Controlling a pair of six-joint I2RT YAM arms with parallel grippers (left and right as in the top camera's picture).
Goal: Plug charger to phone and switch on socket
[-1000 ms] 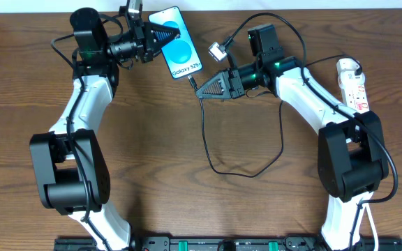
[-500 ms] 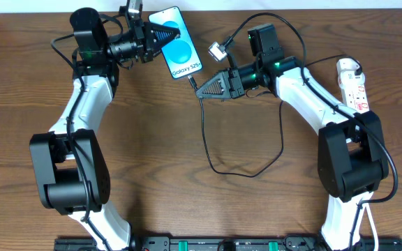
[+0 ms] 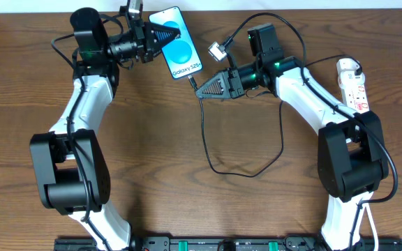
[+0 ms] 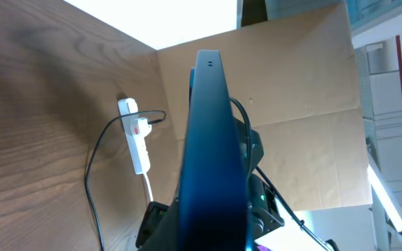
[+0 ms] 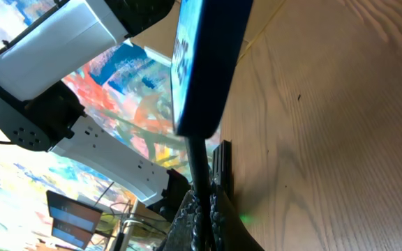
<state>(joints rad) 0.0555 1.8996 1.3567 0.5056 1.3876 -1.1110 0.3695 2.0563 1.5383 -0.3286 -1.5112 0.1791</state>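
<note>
The phone (image 3: 179, 43), blue-screened with "Galaxy S25+", is held off the table at the back, tilted, with my left gripper (image 3: 165, 33) shut on its upper part. In the left wrist view the phone (image 4: 211, 160) shows edge-on between the jaws. My right gripper (image 3: 199, 90) is shut on the charger cable (image 3: 204, 132) just below the phone's lower end. In the right wrist view the cable (image 5: 197, 174) runs straight from my right gripper (image 5: 204, 209) into the phone's (image 5: 204, 63) bottom edge. The white socket strip (image 3: 352, 85) lies at the far right.
Slack black cable loops across the table's middle to about (image 3: 257, 171). The right arm's own wiring and a small wrist camera hang beside the phone. A cardboard wall (image 4: 292, 104) stands at the table's right side. In the left wrist view the socket (image 4: 137, 136) has a white plug in it.
</note>
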